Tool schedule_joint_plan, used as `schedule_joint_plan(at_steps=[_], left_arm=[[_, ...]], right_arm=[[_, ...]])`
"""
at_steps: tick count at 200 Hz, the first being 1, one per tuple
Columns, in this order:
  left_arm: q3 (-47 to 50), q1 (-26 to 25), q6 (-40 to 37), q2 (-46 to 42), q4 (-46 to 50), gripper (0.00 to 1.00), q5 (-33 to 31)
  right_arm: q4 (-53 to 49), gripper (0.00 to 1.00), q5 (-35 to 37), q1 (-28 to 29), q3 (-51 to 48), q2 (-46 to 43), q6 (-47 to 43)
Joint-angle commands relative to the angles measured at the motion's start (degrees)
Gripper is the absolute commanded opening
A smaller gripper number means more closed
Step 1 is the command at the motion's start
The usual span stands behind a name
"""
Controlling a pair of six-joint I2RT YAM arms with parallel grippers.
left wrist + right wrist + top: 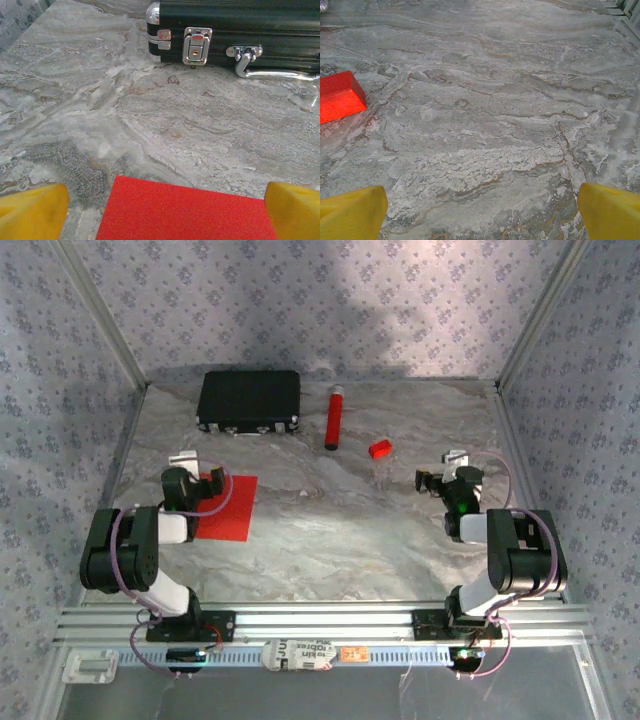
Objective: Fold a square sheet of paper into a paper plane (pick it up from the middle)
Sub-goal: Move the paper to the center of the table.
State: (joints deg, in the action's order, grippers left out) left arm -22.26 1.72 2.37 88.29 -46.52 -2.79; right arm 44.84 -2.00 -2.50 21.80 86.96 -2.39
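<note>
Yellow fingertips (30, 210) of the left gripper (162, 212) stand wide apart at the bottom corners of the left wrist view, with nothing between them, and the far edge of the square sheet of paper (185, 210) runs across the gap directly under them. From above, this hand hangs over the sheet's far left corner, so most of the paper, its middle included, lies back toward the arm's own base and a little to its right; I judge that the hand has to draw back and shift right before it can come down on the centre. Being square, the sheet has no long axis, and its edges sit slightly skewed to the table (330, 530) edge. The right gripper (435, 480) has its fingers equally spread and empty, well apart from the paper across the table, with only a small red block (340, 95) ahead and to its left, so the left arm is plainly the nearer one. Paper looks flat, matte, bright red, uncreased, lying bare on the marbled surface, well short of the black case (240, 25) beyond the hand.
</note>
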Motion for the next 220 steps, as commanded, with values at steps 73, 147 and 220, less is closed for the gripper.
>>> schedule_joint_plan(at_steps=[73, 147, 220], left_arm=[[-1.1, -0.3, -0.5, -0.1, -1.2, 1.0, 0.8], [-0.1, -0.8, -2.7, -0.4, -2.8, 1.0, 5.1], [0.3, -1.1, -1.4, -0.4, -3.4, 1.0, 0.9]], right_arm=[[-0.5, 0.99, -0.5, -0.3, 1.3, 0.0, 0.2], [-0.2, 0.99, 1.2, -0.5, 1.1, 0.1, 1.1], [0.1, 0.99, 2.1, 0.1, 1.0, -0.1, 0.6]])
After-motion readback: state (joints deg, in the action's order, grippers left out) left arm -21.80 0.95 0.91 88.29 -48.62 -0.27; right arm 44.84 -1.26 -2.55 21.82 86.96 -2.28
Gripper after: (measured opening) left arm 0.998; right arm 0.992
